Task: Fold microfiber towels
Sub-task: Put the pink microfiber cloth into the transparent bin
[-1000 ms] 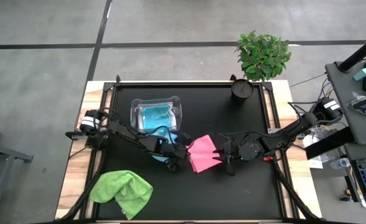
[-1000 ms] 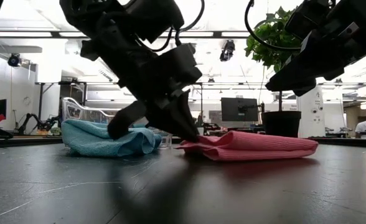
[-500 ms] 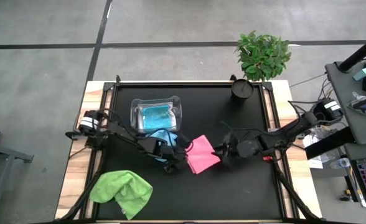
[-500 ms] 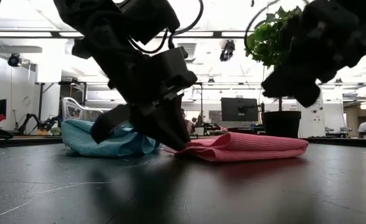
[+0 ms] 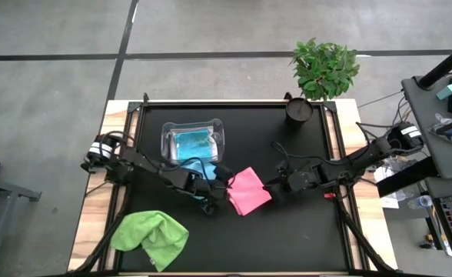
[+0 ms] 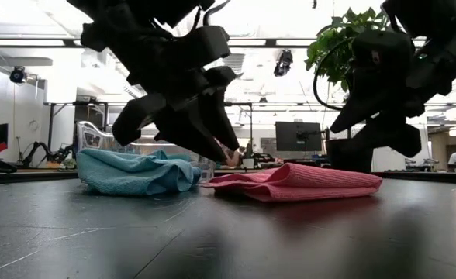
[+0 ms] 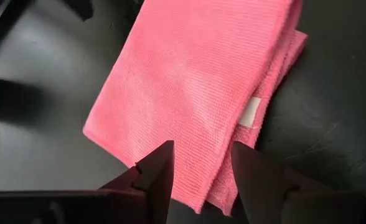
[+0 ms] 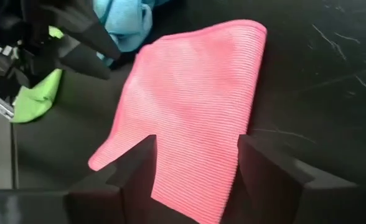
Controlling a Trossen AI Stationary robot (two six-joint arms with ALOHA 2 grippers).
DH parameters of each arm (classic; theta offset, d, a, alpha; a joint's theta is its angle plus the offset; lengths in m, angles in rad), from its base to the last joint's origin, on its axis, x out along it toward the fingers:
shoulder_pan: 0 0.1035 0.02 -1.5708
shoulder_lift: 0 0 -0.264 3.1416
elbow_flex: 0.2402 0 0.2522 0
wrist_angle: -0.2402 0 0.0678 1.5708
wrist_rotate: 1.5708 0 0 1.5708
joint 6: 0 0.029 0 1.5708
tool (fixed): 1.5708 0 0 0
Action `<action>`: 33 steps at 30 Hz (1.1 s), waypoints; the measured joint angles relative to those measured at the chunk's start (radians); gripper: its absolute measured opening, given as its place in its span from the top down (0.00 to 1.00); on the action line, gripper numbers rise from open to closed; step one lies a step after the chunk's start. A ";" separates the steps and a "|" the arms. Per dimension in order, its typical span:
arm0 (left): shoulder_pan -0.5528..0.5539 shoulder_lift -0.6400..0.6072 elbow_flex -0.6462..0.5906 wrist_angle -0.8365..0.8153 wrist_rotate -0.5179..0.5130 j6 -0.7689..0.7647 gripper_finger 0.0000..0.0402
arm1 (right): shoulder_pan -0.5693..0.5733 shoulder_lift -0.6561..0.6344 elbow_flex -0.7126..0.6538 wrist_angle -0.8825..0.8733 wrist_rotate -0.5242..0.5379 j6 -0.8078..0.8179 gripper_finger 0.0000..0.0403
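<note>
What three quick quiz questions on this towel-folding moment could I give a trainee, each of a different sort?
1. True or false: the pink towel lies folded flat on the black table, with no tool gripping it.
2. Which towel sits in the clear tub? A) lime green B) light blue C) pink
3. Fill in: the crumpled lime green towel lies nearer the ___ arm's side of the table.

Key
1. True: the left tool and the right tool both stand open above the pink towel.
2. B: the light blue towel.
3. left
</note>
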 joint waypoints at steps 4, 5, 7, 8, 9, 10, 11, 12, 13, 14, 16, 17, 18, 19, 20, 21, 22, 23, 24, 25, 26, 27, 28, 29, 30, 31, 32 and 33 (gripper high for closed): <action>0.000 0.003 0.000 0.000 0.005 -0.070 0.64 | -0.014 0.015 0.000 -0.010 -0.006 0.012 0.41; -0.001 0.004 -0.001 -0.001 0.006 -0.088 0.64 | -0.023 0.024 0.000 -0.007 -0.006 0.014 0.40; -0.005 0.004 -0.004 -0.013 0.014 -0.125 0.64 | -0.044 0.039 0.000 -0.003 -0.019 0.012 0.38; -0.007 0.004 -0.004 -0.019 0.021 -0.141 0.64 | -0.055 0.049 0.000 -0.004 -0.026 0.007 0.38; -0.010 0.004 -0.004 -0.020 0.027 -0.158 0.64 | -0.067 0.060 0.003 -0.002 -0.037 -0.001 0.37; -0.014 0.004 -0.004 -0.026 0.028 -0.181 0.64 | -0.078 0.071 0.007 -0.003 -0.049 -0.013 0.37; -0.016 0.004 -0.001 -0.042 0.031 -0.217 0.64 | -0.092 0.082 0.015 -0.003 -0.063 -0.027 0.37; -0.018 0.004 0.004 -0.060 0.032 -0.268 0.64 | -0.106 0.090 0.025 -0.003 -0.083 -0.044 0.37; -0.019 0.004 0.013 -0.082 0.032 -0.333 0.64 | -0.122 0.099 0.038 -0.004 -0.107 -0.065 0.37; -0.019 0.004 0.020 -0.110 0.034 -0.414 0.64 | -0.139 0.107 0.052 -0.008 -0.135 -0.083 0.37; -0.019 0.004 0.034 -0.176 0.076 -0.590 0.64 | -0.170 0.112 0.079 -0.046 -0.184 -0.126 0.37; -0.017 0.004 0.035 -0.202 0.120 -0.671 0.64 | -0.184 0.116 0.093 -0.072 -0.199 -0.147 0.37; -0.017 0.004 0.035 -0.225 0.170 -0.752 0.64 | -0.195 0.117 0.108 -0.097 -0.208 -0.167 0.37; -0.017 0.003 0.035 -0.240 0.217 -0.839 0.64 | -0.206 0.118 0.123 -0.126 -0.213 -0.185 0.37; -0.017 0.003 0.035 -0.245 0.258 -0.937 0.64 | -0.217 0.117 0.137 -0.160 -0.222 -0.209 0.37; -0.017 0.002 0.035 -0.245 0.296 -1.044 0.64 | -0.225 0.116 0.150 -0.193 -0.232 -0.231 0.37; -0.016 0.001 0.034 -0.246 0.342 -1.145 0.64 | -0.232 0.116 0.162 -0.216 -0.240 -0.248 0.37; -0.014 0.000 0.034 -0.246 0.383 -1.220 0.64 | -0.239 0.116 0.172 -0.230 -0.254 -0.262 0.37; -0.014 0.000 0.034 -0.243 0.413 -1.277 0.64 | -0.242 0.116 0.178 -0.244 -0.270 -0.280 0.37; -0.014 0.000 0.034 -0.239 0.433 -1.333 0.64 | -0.244 0.116 0.184 -0.254 -0.283 -0.292 0.37; -0.013 0.000 0.035 -0.234 0.439 -1.384 0.64 | -0.245 0.116 0.190 -0.259 -0.293 -0.303 0.37; -0.013 0.000 0.037 -0.218 0.441 -1.424 0.64 | -0.244 0.116 0.192 -0.261 -0.301 -0.315 0.37; -0.014 0.000 0.039 -0.198 0.442 -1.453 0.64 | -0.244 0.116 0.193 -0.263 -0.310 -0.328 0.37; -0.015 0.000 0.041 -0.184 0.442 -1.474 0.64 | -0.244 0.116 0.193 -0.265 -0.313 -0.335 0.37; -0.015 0.000 0.042 -0.172 0.442 -1.497 0.64 | -0.243 0.116 0.193 -0.265 -0.313 -0.344 0.37; -0.015 0.000 0.042 -0.156 0.442 -1.531 0.64 | -0.243 0.116 0.191 -0.265 -0.313 -0.346 0.37; -0.015 0.000 0.042 -0.139 0.442 -1.565 0.64 | -0.243 0.116 0.189 -0.266 -0.313 -0.346 0.37; -0.015 0.000 0.042 -0.124 0.441 -1.581 0.64 | -0.243 0.116 0.187 -0.266 -0.313 -0.346 0.37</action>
